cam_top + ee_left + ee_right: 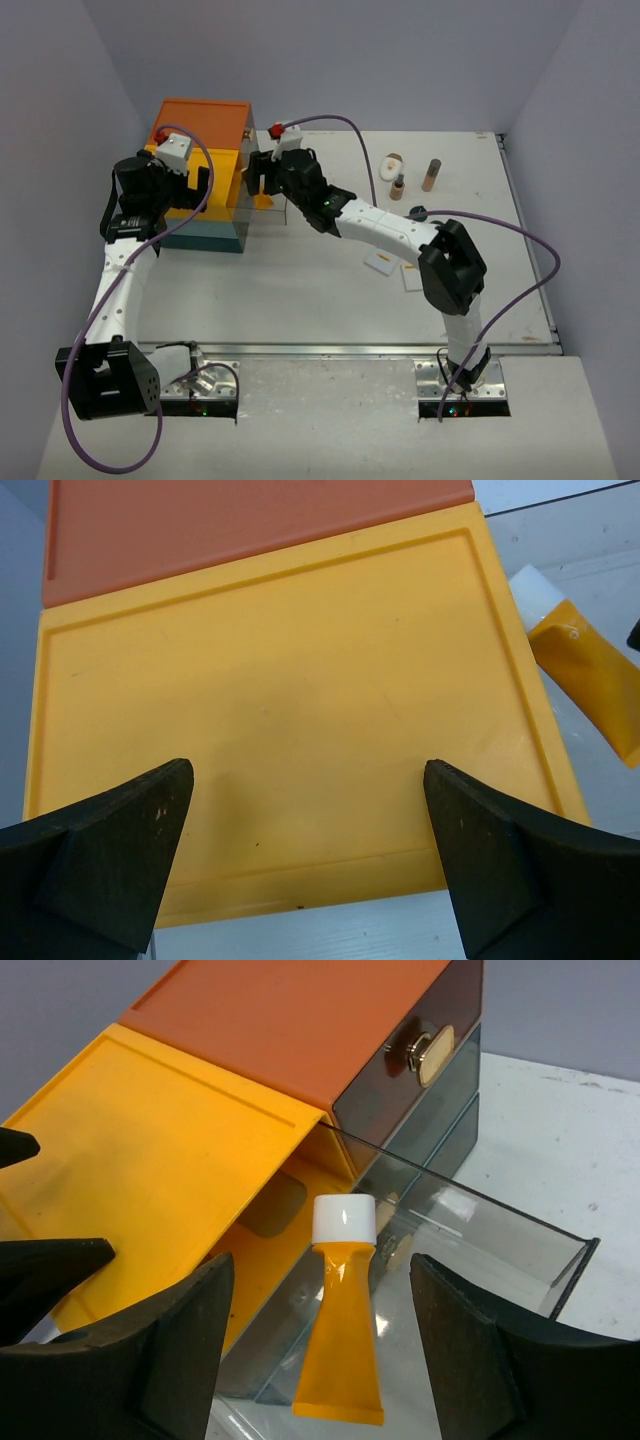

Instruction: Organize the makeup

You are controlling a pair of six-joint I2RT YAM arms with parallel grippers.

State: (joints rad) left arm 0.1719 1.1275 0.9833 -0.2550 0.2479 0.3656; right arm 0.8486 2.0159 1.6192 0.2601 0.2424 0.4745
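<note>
Two wide-open, empty tools: left gripper (pixel 308 770), right gripper (pixel 322 1260)
Orange tube (pixel 338 1350) rests in the clear drawer (pixel 500 1225); the right should rise straight, avoiding its walls.

This looks like a robot lab: a white table (pixel 300 300) closed in by plain grey walls (pixel 330 60) beyond the left gripper (pixel 308 770), two arms (pixel 115 285) bolted on metal plates (pixel 222 388) in front of the table, purple cables (pixel 540 270) running loose along them.

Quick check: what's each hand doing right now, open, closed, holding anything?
Left hand: open, holding nothing.
Right hand: open, not gripping the orange tube seen between its fingers.
</note>
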